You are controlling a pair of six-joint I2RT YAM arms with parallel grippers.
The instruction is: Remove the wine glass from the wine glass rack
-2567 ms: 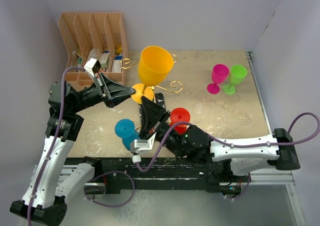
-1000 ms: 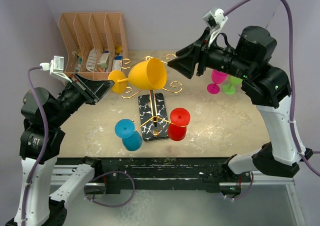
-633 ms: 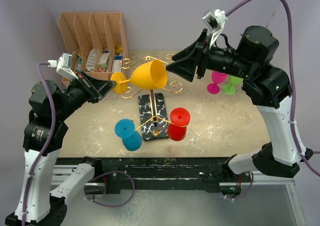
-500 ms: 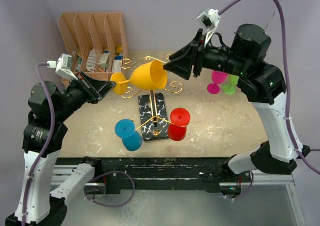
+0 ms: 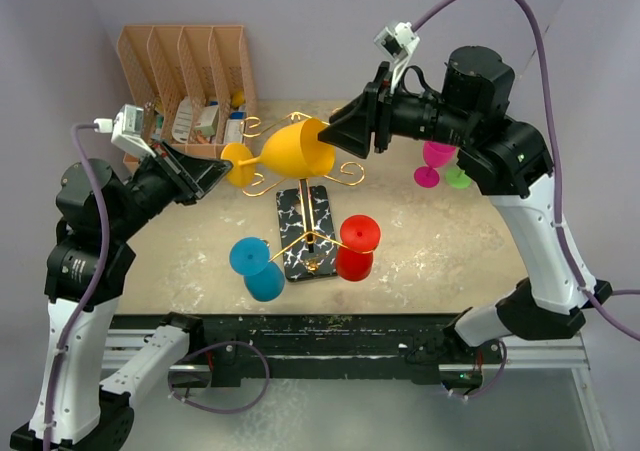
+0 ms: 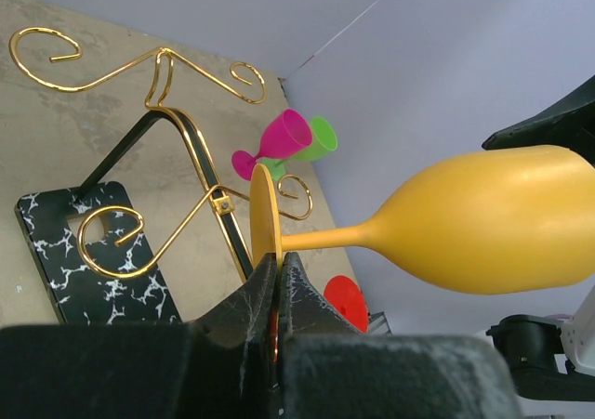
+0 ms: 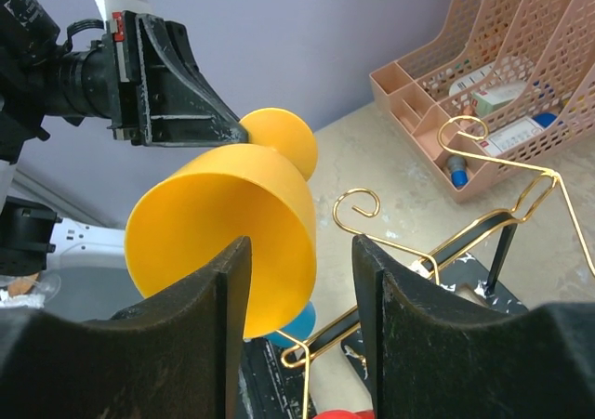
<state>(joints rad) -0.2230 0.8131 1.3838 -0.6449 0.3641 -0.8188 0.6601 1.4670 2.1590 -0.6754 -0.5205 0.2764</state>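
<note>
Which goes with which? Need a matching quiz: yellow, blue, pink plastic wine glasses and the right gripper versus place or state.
1 yellow plastic wine glass
2 blue plastic wine glass
3 pink plastic wine glass
4 right gripper

A open, at the yellow bowl's mouth
B beside the green plastic glass
C foot pinched in the left gripper
D left of the gold wine glass rack

Pairs: 1-C, 2-D, 3-B, 4-A

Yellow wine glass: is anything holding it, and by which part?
The left end effector is shut on the edge of the foot of the yellow wine glass. The right end effector is open around the bowl, not clamped.
</note>
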